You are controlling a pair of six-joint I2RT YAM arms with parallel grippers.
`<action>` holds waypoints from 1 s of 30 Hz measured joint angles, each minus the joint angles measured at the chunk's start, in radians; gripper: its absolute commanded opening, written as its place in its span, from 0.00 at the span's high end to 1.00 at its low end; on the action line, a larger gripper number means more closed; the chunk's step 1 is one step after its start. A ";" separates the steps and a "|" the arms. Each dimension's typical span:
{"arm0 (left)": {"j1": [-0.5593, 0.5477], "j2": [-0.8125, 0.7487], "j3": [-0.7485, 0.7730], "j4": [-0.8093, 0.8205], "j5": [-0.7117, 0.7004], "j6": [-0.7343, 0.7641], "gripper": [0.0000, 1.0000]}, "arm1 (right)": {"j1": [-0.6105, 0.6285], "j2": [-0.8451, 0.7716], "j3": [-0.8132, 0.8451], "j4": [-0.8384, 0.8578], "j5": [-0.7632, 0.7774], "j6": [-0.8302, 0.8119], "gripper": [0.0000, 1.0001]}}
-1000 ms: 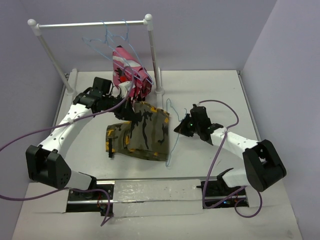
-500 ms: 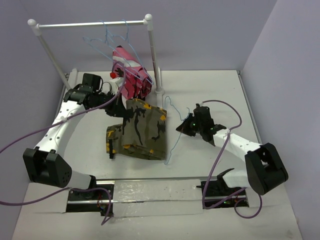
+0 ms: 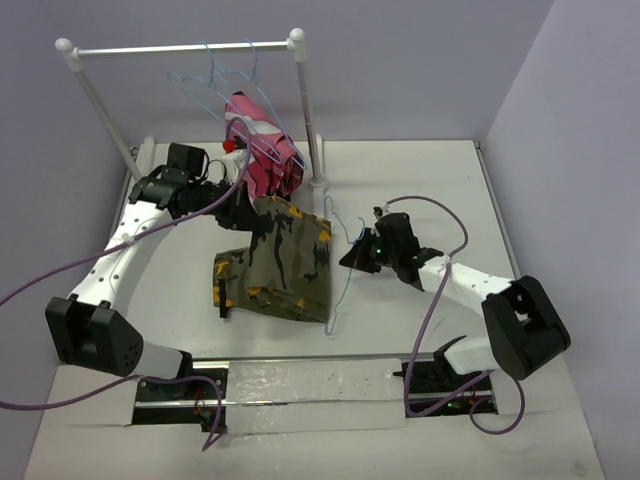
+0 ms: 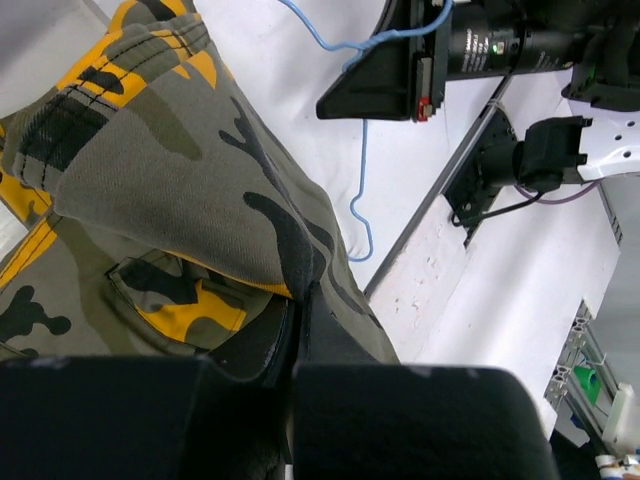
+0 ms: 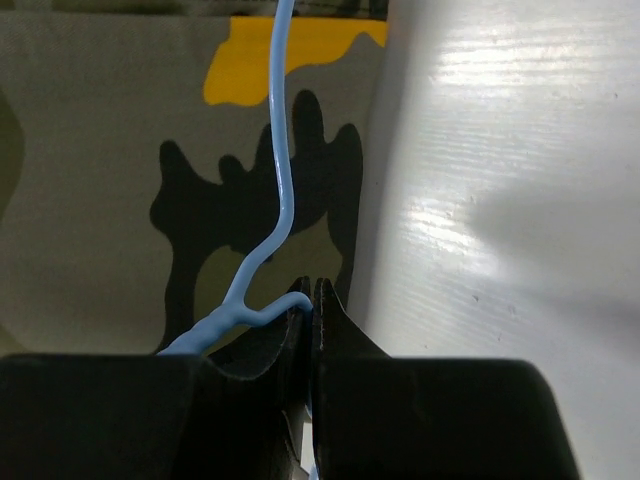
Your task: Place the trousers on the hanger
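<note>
Left hand (image 4: 300, 305): fingers pinched together on a fold of the trousers (image 3: 285, 262), clamped, far edge of the cloth raised.
Right hand (image 5: 312, 292): I see both fingers closed on the hanger (image 5: 279, 170) wire, right at a bend.
Trousers: bunched on the desk (image 3: 420, 180), mid-scene between both arms, near end lying flat.
Hanger: along the trousers' right edge, wire crossing over the cloth, hook end at the right hand.
Pink garment (image 3: 262, 150): hangs off the white rail stand (image 3: 185, 47), just behind the trousers.
Spare hangers (image 3: 215, 68): on the rail.
</note>
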 measured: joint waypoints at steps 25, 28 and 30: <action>-0.010 0.006 0.001 0.090 0.015 -0.071 1.00 | -0.009 0.045 -0.073 0.146 -0.215 0.002 1.00; 0.000 -0.004 0.002 0.047 -0.003 -0.022 1.00 | -0.021 0.035 -0.080 0.129 -0.185 0.001 1.00; 0.021 -0.020 -0.012 0.020 -0.029 0.021 1.00 | -0.030 0.015 -0.091 0.111 -0.163 0.000 1.00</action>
